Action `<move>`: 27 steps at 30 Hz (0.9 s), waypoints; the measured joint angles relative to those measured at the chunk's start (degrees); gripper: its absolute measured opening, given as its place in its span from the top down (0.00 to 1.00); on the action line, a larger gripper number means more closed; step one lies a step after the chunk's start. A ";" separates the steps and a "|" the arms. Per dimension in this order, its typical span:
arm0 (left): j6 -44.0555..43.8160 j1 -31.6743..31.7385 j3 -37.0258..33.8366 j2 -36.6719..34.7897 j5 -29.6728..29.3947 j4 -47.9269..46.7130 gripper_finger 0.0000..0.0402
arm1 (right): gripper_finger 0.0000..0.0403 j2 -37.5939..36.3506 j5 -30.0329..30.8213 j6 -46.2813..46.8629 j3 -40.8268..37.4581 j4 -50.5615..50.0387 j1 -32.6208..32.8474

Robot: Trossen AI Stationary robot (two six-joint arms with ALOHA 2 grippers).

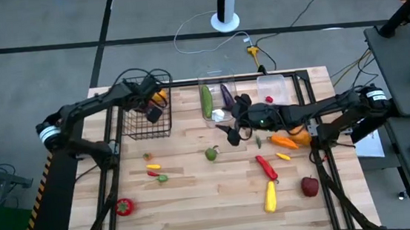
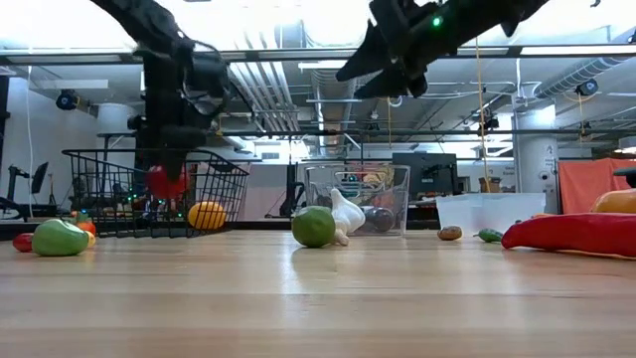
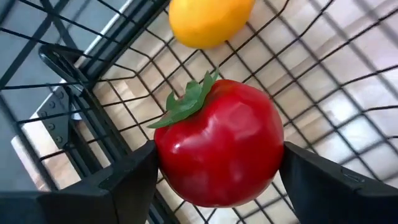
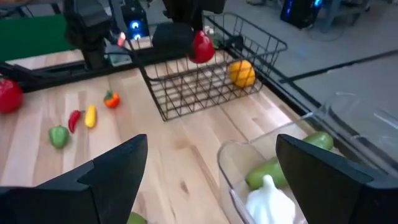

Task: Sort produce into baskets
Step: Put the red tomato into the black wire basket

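Left gripper (image 3: 217,177) around glossy red tomato (image 3: 219,150)

Bright, even overhead light; glare on the tomato (image 3: 219,144) (background soft).

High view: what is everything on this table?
Wire basket: one, black, back-left.
Tomato: one, red, in left claw, inside wire basket.
Round fruit: one, orange, in wire basket.
Tall bin: one, clear, back middle; holds green cucumber, purple eggplant, white garlic.
Shallow bin: one, clear, right of tall bin.
Long pepper: one, red, on table.
Yellow pepper: one, front right.
Apple: one, red, front right.
Left claw: dark, gripping tomato.
Right claw: dark, open, beside tall bin.
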 joint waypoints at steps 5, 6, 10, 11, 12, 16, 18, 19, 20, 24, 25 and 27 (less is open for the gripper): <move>1.68 1.09 0.00 5.59 0.09 0.75 0.29 | 0.14 0.06 -3.43 0.37 0.00 -0.75 -2.04; 1.94 1.47 0.00 6.42 0.07 0.83 0.29 | 0.14 0.06 -3.62 0.41 0.00 -0.88 -2.13; 3.05 2.97 0.00 9.24 0.05 0.85 0.29 | 0.14 -0.05 -3.63 0.48 0.00 -0.89 -2.10; 3.25 3.30 0.00 9.72 0.05 0.83 0.29 | 0.14 -0.09 -3.63 1.01 0.00 -0.89 -2.10; 3.47 3.54 0.00 10.08 0.05 0.92 0.29 | 0.14 -0.11 -3.63 1.36 0.00 -0.89 -2.10; 4.78 4.29 0.00 11.22 0.03 1.98 0.29 | 0.14 -0.11 -3.67 3.00 0.00 -0.92 -2.04; 5.16 4.34 0.00 11.55 0.02 2.42 0.29 | 0.14 -0.14 -4.17 4.07 0.00 -1.07 -2.04; 5.33 4.34 0.00 11.73 0.02 2.48 0.28 | 0.14 -0.14 -4.41 4.39 0.00 -1.20 -2.04; 5.43 4.34 0.00 11.97 -0.04 2.69 0.28 | 0.14 -0.14 -5.06 4.60 0.00 -1.36 -2.04; 5.47 4.31 0.00 12.27 -0.52 2.95 0.23 | 0.14 -0.14 -7.24 4.89 0.00 -1.34 -2.04; 5.49 4.31 0.00 12.24 -0.52 3.01 0.22 | 0.14 -0.14 -7.64 5.03 0.00 -1.35 -2.04; 5.52 4.30 0.00 11.99 -1.52 3.02 0.20 | 0.14 -0.14 -8.26 5.59 0.00 -1.35 -2.04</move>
